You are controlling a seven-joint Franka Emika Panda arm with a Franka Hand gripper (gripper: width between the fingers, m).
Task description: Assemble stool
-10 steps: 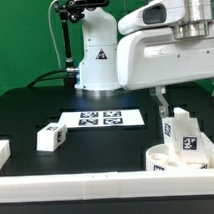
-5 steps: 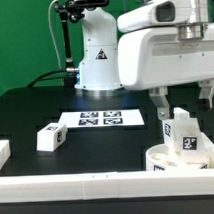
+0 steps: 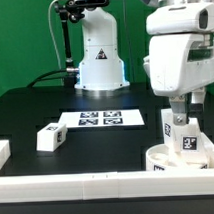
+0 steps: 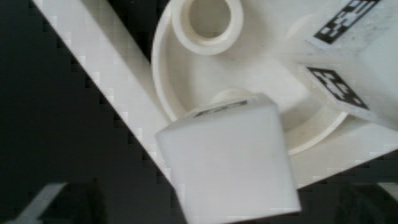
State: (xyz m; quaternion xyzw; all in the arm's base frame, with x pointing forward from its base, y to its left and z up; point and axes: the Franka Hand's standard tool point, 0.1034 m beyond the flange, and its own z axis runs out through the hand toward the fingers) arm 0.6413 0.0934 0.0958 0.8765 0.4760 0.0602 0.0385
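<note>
Stool seat disc [image 3: 159, 153] sits at the counter [image 3: 25, 113] front, on the exterior view's right, beside white rail [image 3: 98, 182]. Two legs stand upright in it. Claw [image 3: 181, 114] is spread over one leg's top. Third leg [image 3: 49, 138] lies loose near the marker board [image 3: 100, 119].

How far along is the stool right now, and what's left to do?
Not done: two legs stand upright in the seat; whether they are fully seated I cannot tell. In hand: the gripper hangs right above one leg, jaws apart, not holding it. Left: a socket in the seat is empty, and another leg lies loose on the table, away from the seat.
</note>
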